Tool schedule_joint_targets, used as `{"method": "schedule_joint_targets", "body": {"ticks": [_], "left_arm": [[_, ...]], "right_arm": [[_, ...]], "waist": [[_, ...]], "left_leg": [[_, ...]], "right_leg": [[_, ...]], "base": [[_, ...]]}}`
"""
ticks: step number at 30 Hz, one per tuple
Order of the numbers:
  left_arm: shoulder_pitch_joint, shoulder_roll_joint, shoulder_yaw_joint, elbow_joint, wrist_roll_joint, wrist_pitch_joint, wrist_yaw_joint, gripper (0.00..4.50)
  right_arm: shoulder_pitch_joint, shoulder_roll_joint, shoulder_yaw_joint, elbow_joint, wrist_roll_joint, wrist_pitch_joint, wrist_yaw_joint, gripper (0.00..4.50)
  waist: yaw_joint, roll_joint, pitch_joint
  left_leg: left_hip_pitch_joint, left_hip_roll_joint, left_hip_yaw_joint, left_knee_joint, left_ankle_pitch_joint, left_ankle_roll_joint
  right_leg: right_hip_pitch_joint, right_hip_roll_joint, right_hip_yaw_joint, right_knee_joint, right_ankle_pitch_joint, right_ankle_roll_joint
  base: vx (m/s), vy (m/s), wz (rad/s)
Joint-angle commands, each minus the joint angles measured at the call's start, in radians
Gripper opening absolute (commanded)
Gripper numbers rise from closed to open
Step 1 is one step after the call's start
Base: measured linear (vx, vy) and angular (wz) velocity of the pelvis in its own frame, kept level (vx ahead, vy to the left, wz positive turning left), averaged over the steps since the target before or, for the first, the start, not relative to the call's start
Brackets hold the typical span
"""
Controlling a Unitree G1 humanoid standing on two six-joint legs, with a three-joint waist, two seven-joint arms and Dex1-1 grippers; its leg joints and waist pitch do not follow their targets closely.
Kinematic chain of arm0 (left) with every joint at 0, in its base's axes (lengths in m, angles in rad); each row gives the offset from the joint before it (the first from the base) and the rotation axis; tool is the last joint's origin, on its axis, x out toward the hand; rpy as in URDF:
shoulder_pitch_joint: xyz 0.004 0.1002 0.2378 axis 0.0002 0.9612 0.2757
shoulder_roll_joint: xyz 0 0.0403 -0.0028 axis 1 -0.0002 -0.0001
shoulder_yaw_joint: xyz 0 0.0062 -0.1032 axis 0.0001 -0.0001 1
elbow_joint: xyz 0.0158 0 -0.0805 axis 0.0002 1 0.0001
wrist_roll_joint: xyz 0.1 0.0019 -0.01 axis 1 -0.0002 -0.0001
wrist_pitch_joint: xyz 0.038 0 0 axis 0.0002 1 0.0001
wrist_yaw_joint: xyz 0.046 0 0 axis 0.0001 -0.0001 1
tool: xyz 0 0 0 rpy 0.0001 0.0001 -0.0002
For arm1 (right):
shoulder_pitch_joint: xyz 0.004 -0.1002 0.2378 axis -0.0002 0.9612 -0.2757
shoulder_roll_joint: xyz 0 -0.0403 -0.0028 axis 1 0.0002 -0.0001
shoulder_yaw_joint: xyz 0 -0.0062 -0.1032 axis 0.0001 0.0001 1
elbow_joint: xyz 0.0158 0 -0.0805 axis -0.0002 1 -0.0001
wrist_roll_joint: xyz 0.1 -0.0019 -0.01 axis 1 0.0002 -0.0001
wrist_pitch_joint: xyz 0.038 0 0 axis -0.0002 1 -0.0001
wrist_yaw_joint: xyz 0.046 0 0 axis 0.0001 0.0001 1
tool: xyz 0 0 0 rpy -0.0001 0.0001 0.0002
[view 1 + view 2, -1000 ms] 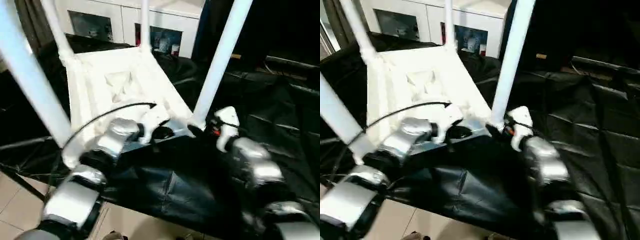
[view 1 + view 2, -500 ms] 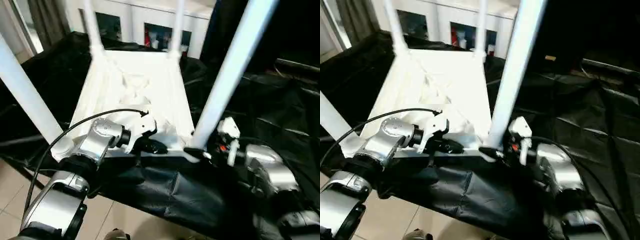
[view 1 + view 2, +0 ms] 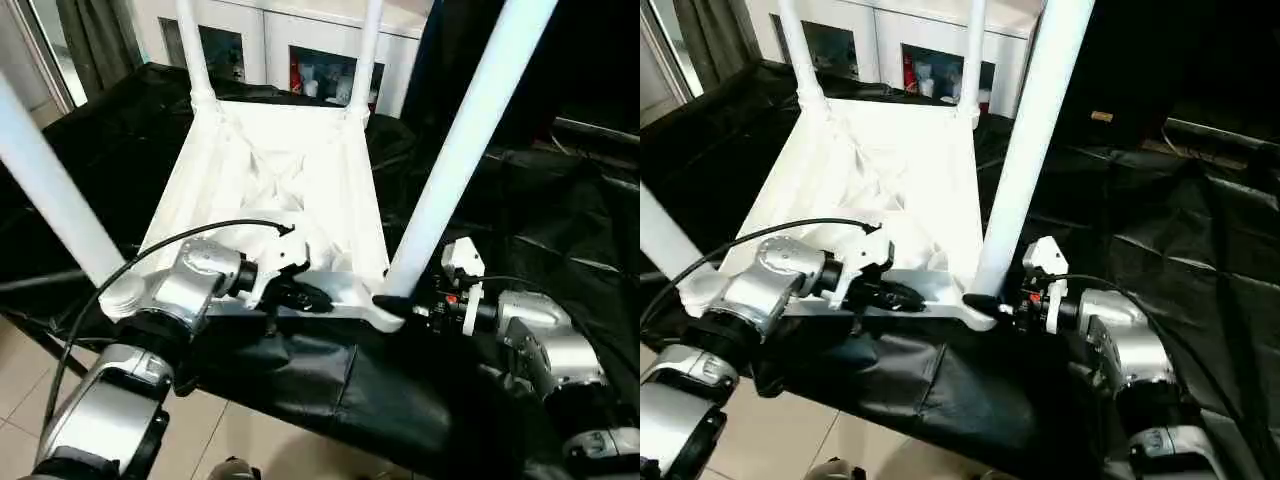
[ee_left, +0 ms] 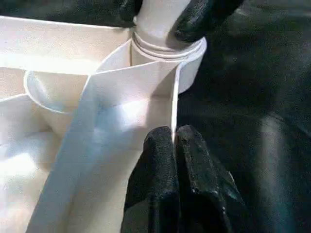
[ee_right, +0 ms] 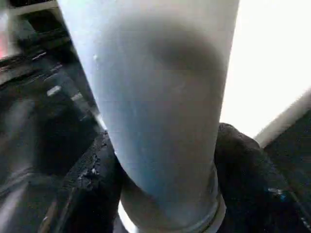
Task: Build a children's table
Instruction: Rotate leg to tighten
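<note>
Black sheet (image 3: pixel 560 210) covers surface; white cabinet (image 3: pixel 270 45) behind.

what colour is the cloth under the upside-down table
Black; the wrinkled cloth shows best in the left eye view.

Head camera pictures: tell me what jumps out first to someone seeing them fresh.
A white table lies upside down on black sheeting, four legs sticking up. At the near right corner, the right claw sits around the base of the near right leg. The left claw, shut, pinches the near edge of the tabletop. A white cabinet stands behind.
</note>
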Motion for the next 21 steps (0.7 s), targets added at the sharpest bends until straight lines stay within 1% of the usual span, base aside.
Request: {"method": "schedule_joint_targets", "body": {"ticks": [1,2,3,4,5,6,7,8,10,11,12,13,14,15,16,17,18,19,20,21], "left_arm": [[-0.027,-0.038,0.024,0.039,0.027,0.017,0.160,0.00],[-0.035,-0.057,0.028,0.054,0.032,0.023,0.203,0.00],[-0.044,-0.078,0.031,0.068,0.036,0.029,0.247,0.00],[-0.054,-0.101,0.033,0.082,0.041,0.037,0.293,0.00],[-0.060,-0.116,0.035,0.091,0.044,0.043,0.322,0.00],[-0.069,-0.146,0.035,0.108,0.049,0.047,0.371,0.00],[-0.077,-0.172,0.033,0.122,0.057,0.047,0.416,0.00],[-0.081,-0.190,0.030,0.130,0.061,0.045,0.442,0.00],[-0.082,-0.208,0.024,0.135,0.064,0.044,0.450,0.00],[-0.083,-0.223,0.017,0.138,0.068,0.036,0.452,0.00],[-0.082,-0.232,0.009,0.138,0.072,0.030,0.448,0.00],[-0.082,-0.242,0.001,0.140,0.076,0.021,0.441,0.00],[-0.082,-0.242,0.001,0.140,0.076,0.021,0.441,0.00],[-0.083,-0.244,0.001,0.143,0.076,0.020,0.440,0.00],[-0.085,-0.241,0.002,0.147,0.078,0.017,0.438,0.00],[-0.088,-0.226,0.005,0.152,0.079,0.012,0.425,0.00],[-0.088,-0.224,0.005,0.153,0.079,0.011,0.423,0.00],[-0.088,-0.213,0.004,0.152,0.079,0.009,0.409,0.00],[-0.087,-0.205,0.005,0.152,0.079,0.006,0.400,0.00],[-0.084,-0.195,0.006,0.149,0.077,0.004,0.381,0.00]], "right_arm": [[-0.003,0.049,0.006,0.066,-0.023,0.005,-0.121,2.35],[-0.015,0.071,-0.010,0.099,-0.031,0.008,-0.201,2.35],[-0.026,0.092,-0.022,0.123,-0.041,0.008,-0.274,2.34],[-0.037,0.113,-0.030,0.148,-0.057,0.005,-0.352,2.33],[-0.044,0.125,-0.035,0.162,-0.068,0.003,-0.400,2.32],[-0.058,0.147,-0.041,0.186,-0.082,0.001,-0.476,2.31],[-0.072,0.168,-0.047,0.207,-0.092,-0.002,-0.541,2.30],[-0.082,0.182,-0.051,0.218,-0.098,-0.003,-0.579,2.30],[-0.091,0.199,-0.054,0.225,-0.103,0.003,-0.602,2.30],[-0.098,0.210,-0.043,0.229,-0.119,-0.003,-0.615,2.30],[-0.103,0.219,-0.030,0.229,-0.132,-0.014,-0.613,2.30],[-0.107,0.226,-0.007,0.228,-0.150,-0.052,-0.591,2.30],[-0.107,0.226,-0.007,0.228,-0.150,-0.052,-0.591,2.30],[-0.109,0.227,-0.002,0.230,-0.153,-0.064,-0.587,2.55],[-0.112,0.225,-0.002,0.233,-0.155,-0.090,-0.592,2.70],[-0.117,0.214,-0.003,0.236,-0.156,-0.120,-0.582,2.70],[-0.118,0.213,-0.003,0.237,-0.156,-0.123,-0.580,2.80],[-0.118,0.204,-0.004,0.233,-0.152,-0.133,-0.562,2.83],[-0.117,0.197,-0.006,0.229,-0.146,-0.136,-0.542,3.02],[-0.113,0.187,-0.005,0.218,-0.136,-0.130,-0.501,3.02]], "waist": [[-0.005,0.000,-0.055],[-0.011,-0.001,-0.053],[-0.012,0.001,-0.053],[-0.017,0.003,-0.052],[-0.021,0.001,-0.052],[-0.024,0.003,-0.053],[-0.030,0.003,-0.050],[-0.032,0.001,-0.052],[-0.031,0.001,-0.053],[-0.033,0.004,-0.054],[-0.032,0.004,-0.054],[-0.032,0.003,-0.055],[-0.033,0.002,-0.054],[-0.032,0.003,-0.054],[-0.032,0.001,-0.055],[-0.032,0.002,-0.054],[-0.032,0.003,-0.054],[-0.033,-0.003,-0.053],[-0.031,0.000,-0.052],[-0.032,0.000,-0.052]], "left_leg": [[0.019,0.030,-0.017,-0.076,-0.262,0.005],[0.016,0.029,-0.019,-0.078,-0.269,-0.006],[0.015,0.028,-0.021,-0.079,-0.272,-0.011],[0.017,0.027,-0.023,-0.081,-0.289,-0.018],[0.019,0.025,-0.022,-0.081,-0.299,-0.021],[0.020,0.026,-0.022,-0.080,-0.304,-0.022],[0.018,0.025,-0.023,-0.080,-0.313,-0.022],[0.020,0.023,-0.023,-0.079,-0.321,-0.021],[0.018,0.023,-0.023,-0.080,-0.311,-0.013],[0.015,0.023,-0.023,-0.080,-0.306,-0.009],[0.015,0.023,-0.023,-0.080,-0.305,-0.007],[0.017,0.023,-0.021,-0.079,-0.307,-0.002],[0.014,0.023,-0.022,-0.080,-0.306,0.002],[0.015,0.023,-0.022,-0.081,-0.306,0.003],[0.016,0.024,-0.021,-0.080,-0.310,0.006],[0.016,0.023,-0.021,-0.080,-0.315,0.007],[0.017,0.024,-0.020,-0.080,-0.318,0.007],[0.016,0.024,-0.020,-0.081,-0.324,0.010],[0.016,0.024,-0.021,-0.082,-0.324,0.012],[0.016,0.024,-0.021,-0.081,-0.322,0.014]], "right_leg": [[0.037,-0.070,0.037,-0.087,-0.305,-0.206],[0.037,-0.069,0.037,-0.090,-0.335,-0.193],[0.038,-0.070,0.035,-0.090,-0.347,-0.185],[0.035,-0.068,0.034,-0.094,-0.377,-0.172],[0.033,-0.066,0.034,-0.098,-0.391,-0.162],[0.032,-0.066,0.035,-0.097,-0.392,-0.162],[0.029,-0.066,0.036,-0.102,-0.407,-0.159],[0.029,-0.065,0.035,-0.104,-0.423,-0.151],[0.030,-0.064,0.035,-0.104,-0.408,-0.147],[0.031,-0.063,0.036,-0.102,-0.375,-0.150],[0.032,-0.062,0.036,-0.101,-0.362,-0.153],[0.031,-0.061,0.036,-0.101,-0.346,-0.159],[0.034,-0.061,0.036,-0.099,-0.335,-0.163],[0.034,-0.061,0.036,-0.099,-0.332,-0.165],[0.032,-0.062,0.036,-0.099,-0.325,-0.170],[0.033,-0.062,0.036,-0.099,-0.328,-0.173],[0.031,-0.063,0.036,-0.100,-0.334,-0.173],[0.032,-0.062,0.036,-0.101,-0.347,-0.171],[0.032,-0.064,0.036,-0.101,-0.355,-0.169],[0.032,-0.063,0.036,-0.102,-0.356,-0.168]], "base": [[0.000,0.000,0.00],[0.000,0.000,0.00],[0.000,0.000,0.00],[0.000,0.000,0.00],[0.000,0.000,0.00],[0.000,0.000,0.00],[0.000,0.000,0.00],[0.000,0.000,0.00],[0.000,0.000,0.00],[0.000,0.000,0.00],[0.000,0.000,0.00],[0.000,0.000,0.00],[0.000,0.000,0.00],[0.000,0.000,0.00],[0.000,0.000,0.00],[0.000,0.000,0.00],[0.000,0.000,0.00],[0.000,0.000,0.00],[0.000,0.000,0.00],[0.000,0.000,0.00]]}}
